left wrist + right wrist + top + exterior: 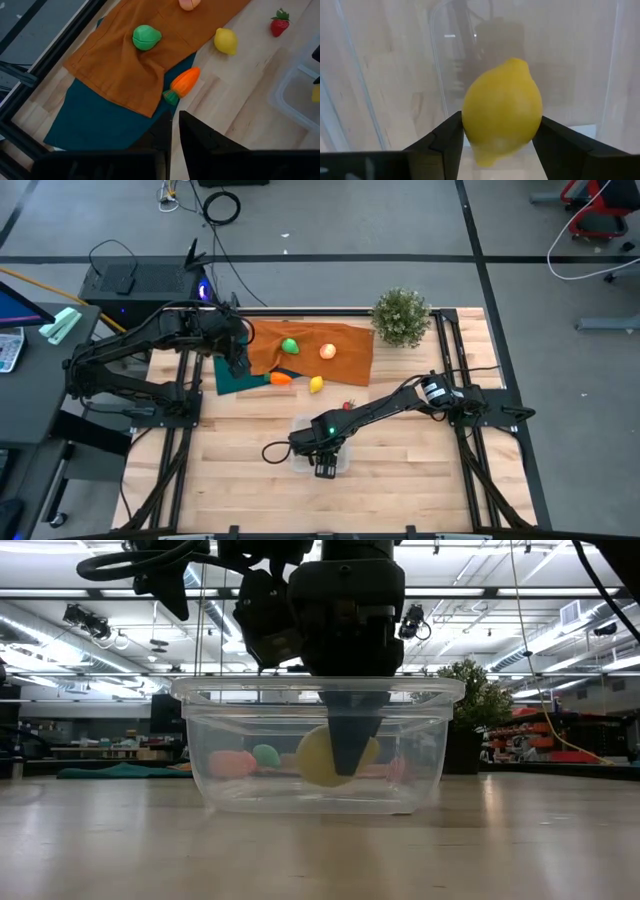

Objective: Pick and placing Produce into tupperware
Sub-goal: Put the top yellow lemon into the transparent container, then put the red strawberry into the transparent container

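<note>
Apple [189,3] cut by left wrist edge.

Grey floor [400,220], ceiling strip lights [560,635]

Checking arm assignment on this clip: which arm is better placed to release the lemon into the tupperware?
Right. The right gripper is opening around a lemon and already reaches down inside the tupperware. The left gripper hangs over the cloths near the carrot, fingers nearly together and holding nothing.
</note>
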Controlling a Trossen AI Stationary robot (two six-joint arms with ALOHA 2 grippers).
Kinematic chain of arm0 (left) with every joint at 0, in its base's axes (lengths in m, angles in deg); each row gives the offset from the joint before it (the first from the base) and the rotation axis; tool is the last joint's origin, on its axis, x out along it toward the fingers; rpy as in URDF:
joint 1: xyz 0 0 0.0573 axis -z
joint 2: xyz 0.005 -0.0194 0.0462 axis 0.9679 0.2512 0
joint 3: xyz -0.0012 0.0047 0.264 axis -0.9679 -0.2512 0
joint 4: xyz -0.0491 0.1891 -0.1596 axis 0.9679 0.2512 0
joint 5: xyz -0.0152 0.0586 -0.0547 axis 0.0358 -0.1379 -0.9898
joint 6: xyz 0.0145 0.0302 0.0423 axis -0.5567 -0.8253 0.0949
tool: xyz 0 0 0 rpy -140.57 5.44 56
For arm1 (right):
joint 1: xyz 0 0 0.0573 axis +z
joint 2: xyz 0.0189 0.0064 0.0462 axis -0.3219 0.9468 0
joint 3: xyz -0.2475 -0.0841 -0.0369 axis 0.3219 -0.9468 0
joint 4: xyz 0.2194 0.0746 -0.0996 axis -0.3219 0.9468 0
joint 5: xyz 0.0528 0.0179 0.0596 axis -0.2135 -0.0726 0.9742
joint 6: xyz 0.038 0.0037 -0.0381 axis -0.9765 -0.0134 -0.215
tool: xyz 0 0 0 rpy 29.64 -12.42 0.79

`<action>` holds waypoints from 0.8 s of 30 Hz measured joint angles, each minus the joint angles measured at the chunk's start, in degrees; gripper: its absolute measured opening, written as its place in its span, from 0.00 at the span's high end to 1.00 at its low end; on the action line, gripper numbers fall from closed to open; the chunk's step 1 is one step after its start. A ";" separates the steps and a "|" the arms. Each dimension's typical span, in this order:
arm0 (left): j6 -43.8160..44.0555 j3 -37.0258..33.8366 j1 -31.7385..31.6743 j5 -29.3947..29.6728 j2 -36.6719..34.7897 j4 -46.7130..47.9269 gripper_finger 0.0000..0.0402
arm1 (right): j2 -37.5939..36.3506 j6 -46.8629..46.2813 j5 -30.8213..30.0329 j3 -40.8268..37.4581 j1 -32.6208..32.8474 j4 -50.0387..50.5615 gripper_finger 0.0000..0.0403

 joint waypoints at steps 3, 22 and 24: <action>1.01 0.00 0.00 0.00 0.00 0.00 0.90 | 0.00 -0.71 -0.02 0.00 0.02 0.12 0.52; 2.63 0.00 0.00 0.00 0.00 0.00 0.90 | -12.10 -6.35 -1.89 0.02 -2.47 7.49 0.47; 2.82 0.00 0.00 0.00 0.00 0.00 0.90 | -14.68 -6.91 -3.75 0.02 -2.47 8.75 0.47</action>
